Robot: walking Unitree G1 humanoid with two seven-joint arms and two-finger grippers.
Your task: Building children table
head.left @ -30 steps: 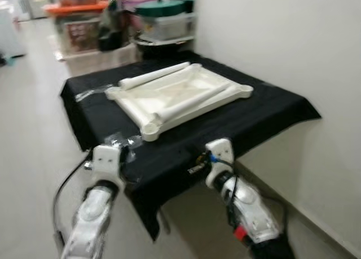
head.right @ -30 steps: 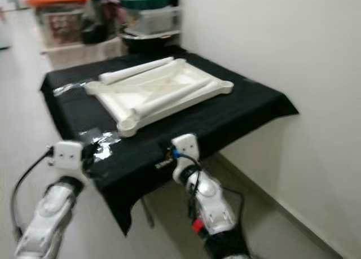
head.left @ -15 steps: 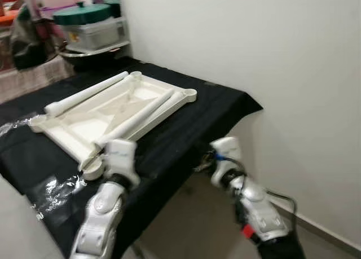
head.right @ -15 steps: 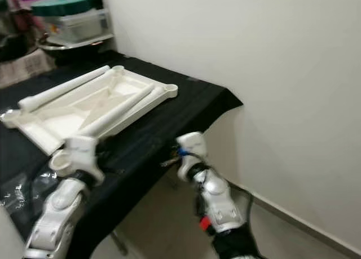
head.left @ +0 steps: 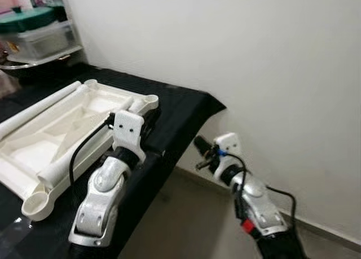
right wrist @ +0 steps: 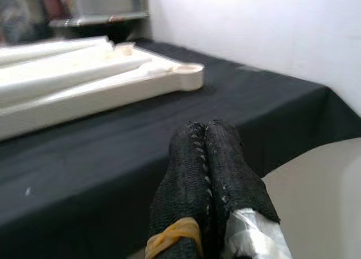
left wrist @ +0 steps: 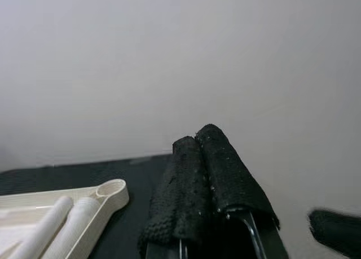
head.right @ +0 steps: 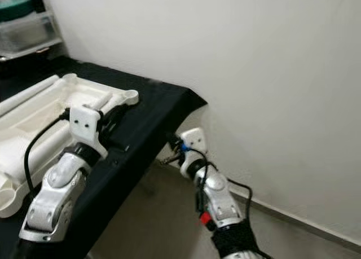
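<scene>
White wall (head.left: 271, 73) behind; black-draped table (head.left: 180, 109) set against it, its corner pointing toward the robot.

Item 1: white plastic children's tabletop (head.left: 51, 129), lying underside up on the black cloth, with round leg sockets at the corners.

Item 2: three white table legs (head.left: 34, 109), loose cylinders lying along the upturned tabletop, one at its far edge, two side by side nearer the robot.

Item 3: left gripper (left wrist: 206, 174), raised over the cloth just beside the tabletop's right corner socket; black padded fingers pressed together, holding nothing.

Item 4: right gripper (right wrist: 207, 157), off the table's edge over the floor, pointed at the cloth; fingers closed on each other, empty.

Item 5: clear storage box with green lid (head.left: 31, 30), on a shelf beyond the table.
</scene>
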